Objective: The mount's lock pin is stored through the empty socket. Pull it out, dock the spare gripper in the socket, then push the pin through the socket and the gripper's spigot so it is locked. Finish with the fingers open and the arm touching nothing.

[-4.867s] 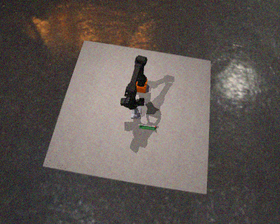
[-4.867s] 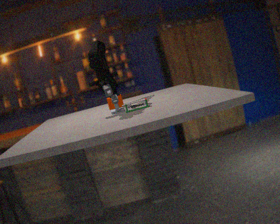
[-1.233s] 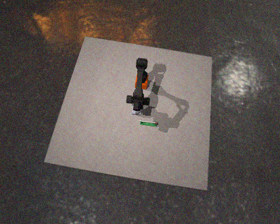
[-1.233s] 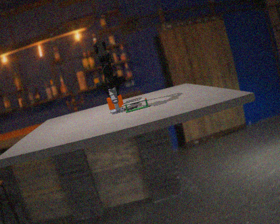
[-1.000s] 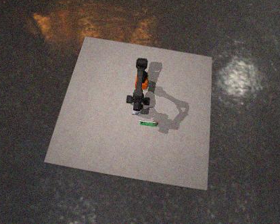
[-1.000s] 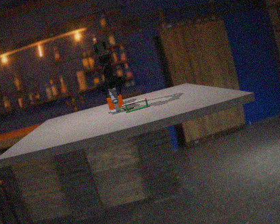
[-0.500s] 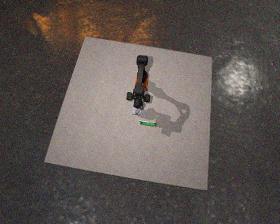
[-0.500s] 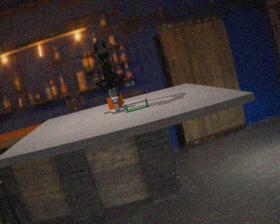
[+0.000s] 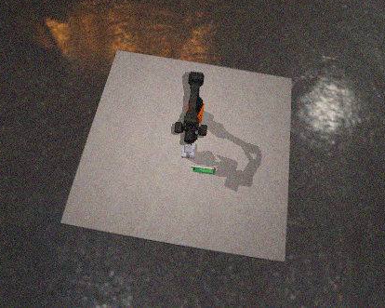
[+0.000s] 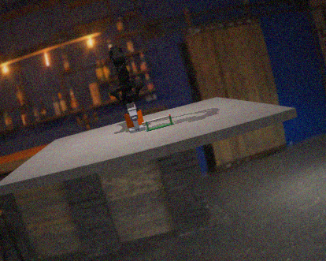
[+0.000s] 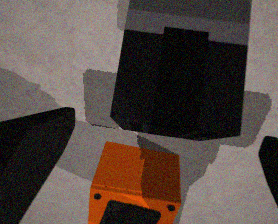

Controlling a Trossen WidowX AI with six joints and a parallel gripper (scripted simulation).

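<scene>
My gripper (image 9: 191, 129) (image 10: 127, 96) (image 11: 166, 130) is open and empty, close above and behind a pale grey upright assembly (image 9: 188, 152) (image 10: 134, 116). In the wrist view a block (image 11: 180, 85), black with a grey far part, lies between the wide-set fingers. I cannot tell whether it is the mount or the spare gripper, nor whether the two are joined. The socket's opening is hidden. The pin (image 9: 202, 167) (image 10: 157, 120), a pale rod with a red end, rests along the green rack (image 9: 204, 170) (image 10: 159, 128), apart from the grey assembly.
An orange block (image 9: 201, 113) (image 10: 139, 117) (image 11: 122, 162) stands low under the arm, behind the grey assembly. The green rack stands in front of the assembly, to the right. The arm's shadow (image 9: 240, 174) falls to the right. The table (image 9: 140, 202) (image 10: 79, 151) ends well beyond these things.
</scene>
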